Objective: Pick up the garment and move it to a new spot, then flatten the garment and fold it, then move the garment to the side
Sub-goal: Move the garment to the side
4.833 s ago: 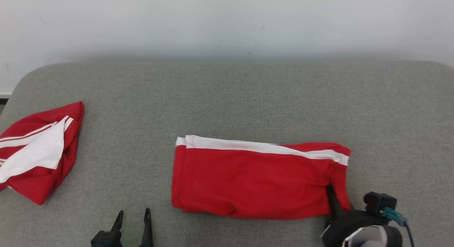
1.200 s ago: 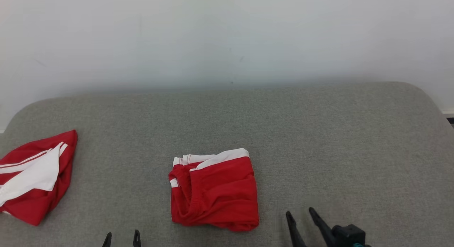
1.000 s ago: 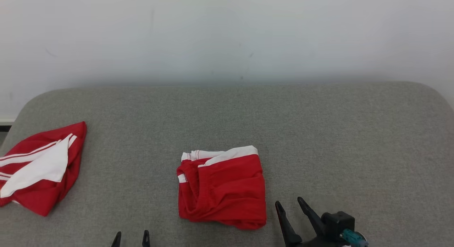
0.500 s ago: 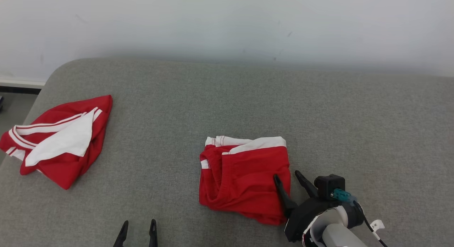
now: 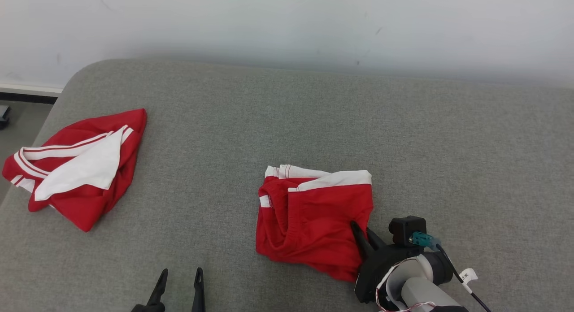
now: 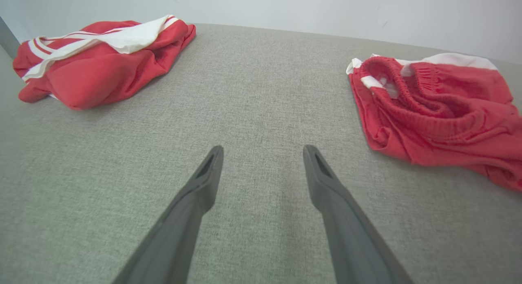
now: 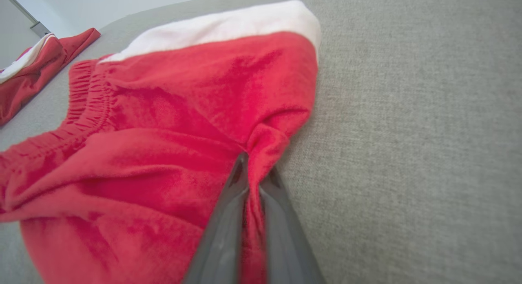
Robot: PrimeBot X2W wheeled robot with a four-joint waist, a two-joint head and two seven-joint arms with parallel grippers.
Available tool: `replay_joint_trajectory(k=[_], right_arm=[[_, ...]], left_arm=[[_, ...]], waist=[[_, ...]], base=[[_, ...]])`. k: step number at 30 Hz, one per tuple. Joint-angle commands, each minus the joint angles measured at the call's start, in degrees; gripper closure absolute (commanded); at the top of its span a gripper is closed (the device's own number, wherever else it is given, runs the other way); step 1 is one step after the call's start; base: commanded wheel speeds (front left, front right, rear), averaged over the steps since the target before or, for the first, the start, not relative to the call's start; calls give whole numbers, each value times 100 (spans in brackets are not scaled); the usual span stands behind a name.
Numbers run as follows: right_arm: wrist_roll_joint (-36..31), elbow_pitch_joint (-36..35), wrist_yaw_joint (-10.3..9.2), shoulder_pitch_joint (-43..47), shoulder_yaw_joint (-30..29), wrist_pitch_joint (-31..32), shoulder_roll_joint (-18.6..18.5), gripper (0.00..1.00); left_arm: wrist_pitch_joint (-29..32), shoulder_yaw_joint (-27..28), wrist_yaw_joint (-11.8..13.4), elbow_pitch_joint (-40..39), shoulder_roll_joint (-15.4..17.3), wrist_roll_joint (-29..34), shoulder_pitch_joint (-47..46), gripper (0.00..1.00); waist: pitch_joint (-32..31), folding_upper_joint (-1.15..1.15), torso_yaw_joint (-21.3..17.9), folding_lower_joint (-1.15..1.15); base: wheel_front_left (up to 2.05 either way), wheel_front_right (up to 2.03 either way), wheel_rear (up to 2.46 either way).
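The garment (image 5: 314,218), red shorts with a white side band, lies folded into a rough square near the middle front of the grey surface. My right gripper (image 5: 364,233) is at its right edge, fingers shut on a pinch of the red cloth; the right wrist view shows the fabric (image 7: 261,145) bunched between the closed fingers (image 7: 228,218). The folded garment (image 6: 432,108) also sits at the right of the left wrist view. My left gripper (image 5: 179,276) hangs open above bare surface at the lower left, well clear of the garment, its fingers (image 6: 204,182) spread with nothing between them.
A second red and white garment (image 5: 78,164) lies crumpled near the left edge of the grey padded surface (image 5: 403,137). A pale wall (image 5: 287,25) stands behind. The floor shows past the rounded left corner (image 5: 27,110).
My right gripper has slid onto the garment's right edge and closed on the cloth. The head camera has tilted and turned, shifting the whole picture. The left gripper stays open.
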Motion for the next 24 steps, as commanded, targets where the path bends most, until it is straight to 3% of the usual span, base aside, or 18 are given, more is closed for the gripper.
replay_joint_trajectory(k=[1, 8, 24], right_arm=[[18, 100, -15, 29, 10, -36, 8, 100], [-8, 214, -15, 27, -97, -204, -14, 100], [-147, -198, -15, 188, -298, -223, -110, 100]], left_arm=[[-19, 5, -2, -1, -2, 8, -20, 0], [-19, 126, -36, -23, -2, 57, 87, 0], [-19, 153, -45, -21, -2, 53, -134, 0]], waist=[[-42, 0, -68, -1], [-201, 0, -550, -1], [-129, 0, -2467, -1]], base=[[0, 0, 0], [0, 0, 0], [0, 0, 0]])
